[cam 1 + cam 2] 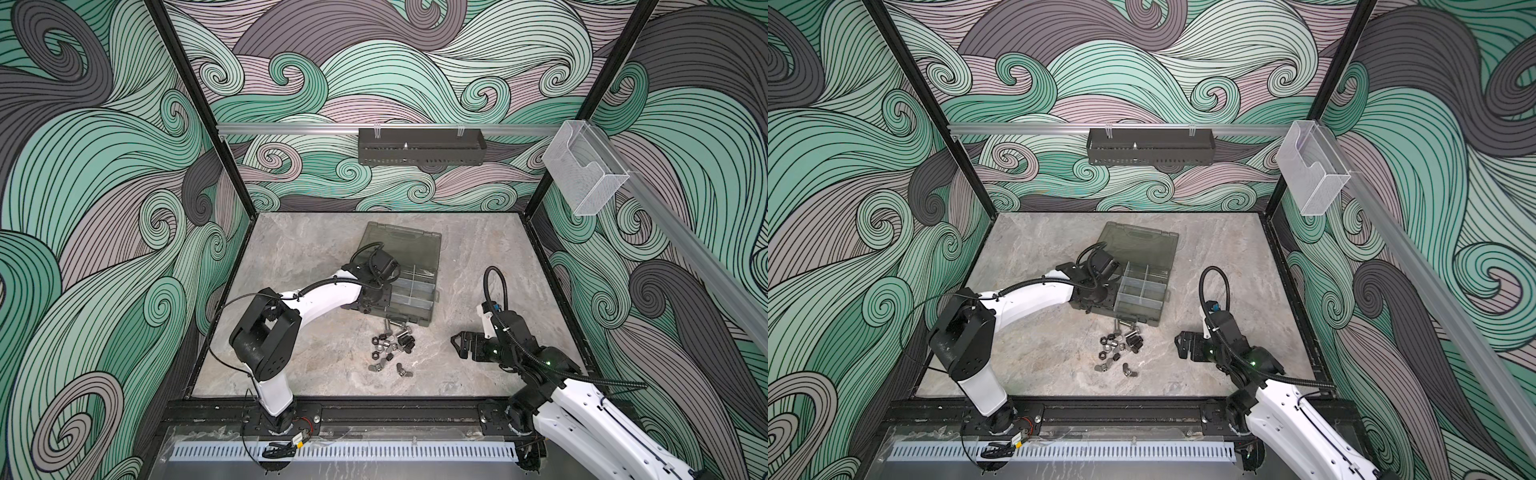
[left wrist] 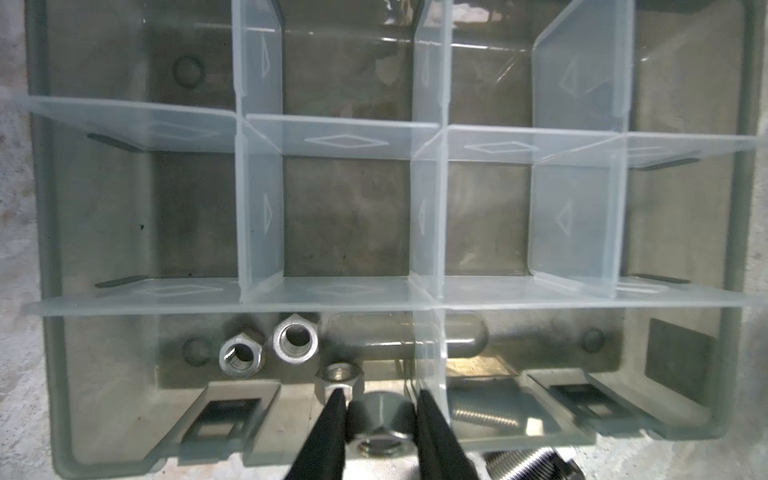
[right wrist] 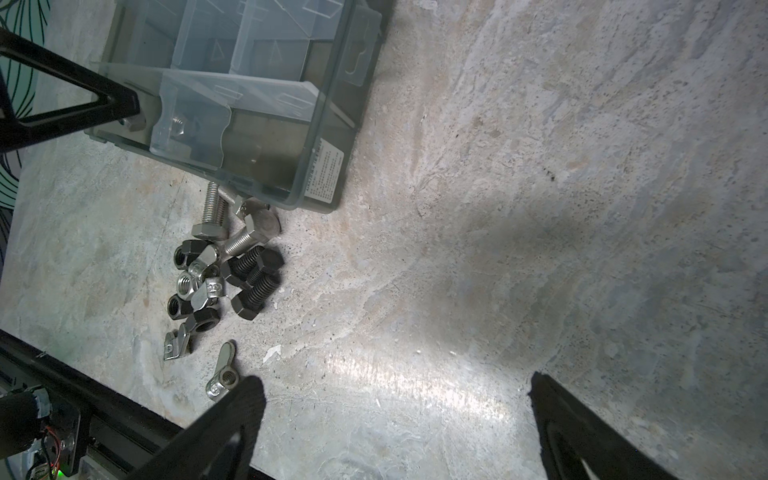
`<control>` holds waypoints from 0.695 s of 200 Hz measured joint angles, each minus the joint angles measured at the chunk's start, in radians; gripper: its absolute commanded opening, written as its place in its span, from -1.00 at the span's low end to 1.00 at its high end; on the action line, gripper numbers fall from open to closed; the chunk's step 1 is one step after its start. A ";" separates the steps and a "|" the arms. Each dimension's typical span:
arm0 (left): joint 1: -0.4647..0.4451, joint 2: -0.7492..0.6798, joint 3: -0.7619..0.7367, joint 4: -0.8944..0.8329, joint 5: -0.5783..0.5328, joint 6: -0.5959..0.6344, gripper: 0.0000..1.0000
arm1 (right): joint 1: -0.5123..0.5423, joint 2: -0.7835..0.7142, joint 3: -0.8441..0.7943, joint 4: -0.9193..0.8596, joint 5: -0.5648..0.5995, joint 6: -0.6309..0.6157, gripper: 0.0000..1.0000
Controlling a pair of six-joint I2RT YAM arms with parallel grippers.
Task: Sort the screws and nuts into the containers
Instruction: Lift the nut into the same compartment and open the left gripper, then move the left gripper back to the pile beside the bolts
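We see the case (image 2: 45, 249) as smoky, glossy see-through plastic; its dividers (image 2: 257, 208) are frosted pale plastic; the nuts (image 2: 295, 341) are bright bare metal, some dull black; the screws (image 3: 253, 282) are threaded metal, silver or matt black; the table (image 3: 540, 166) looks stone-like, mottled, faintly shiny.

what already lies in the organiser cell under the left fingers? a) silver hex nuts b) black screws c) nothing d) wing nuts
a: three silver hex nuts lie on the floor of that cell in the left wrist view, beside the hex nut between the left fingers
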 measured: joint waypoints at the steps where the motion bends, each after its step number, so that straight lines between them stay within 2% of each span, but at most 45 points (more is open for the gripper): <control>1: 0.000 0.001 0.000 0.000 0.000 0.000 -0.28 | 0.000 0.000 0.000 0.000 0.000 0.000 0.99; 33: 0.007 0.011 0.000 0.000 0.004 0.001 -0.08 | 0.000 0.000 0.000 0.000 0.000 0.000 0.99; 97: 0.007 0.002 -0.006 0.002 0.013 -0.002 -0.06 | 0.000 0.000 0.000 0.000 0.000 0.003 0.99; 139: 0.007 -0.071 -0.060 0.000 0.016 -0.012 -0.06 | 0.000 0.000 0.000 0.000 0.000 0.003 0.98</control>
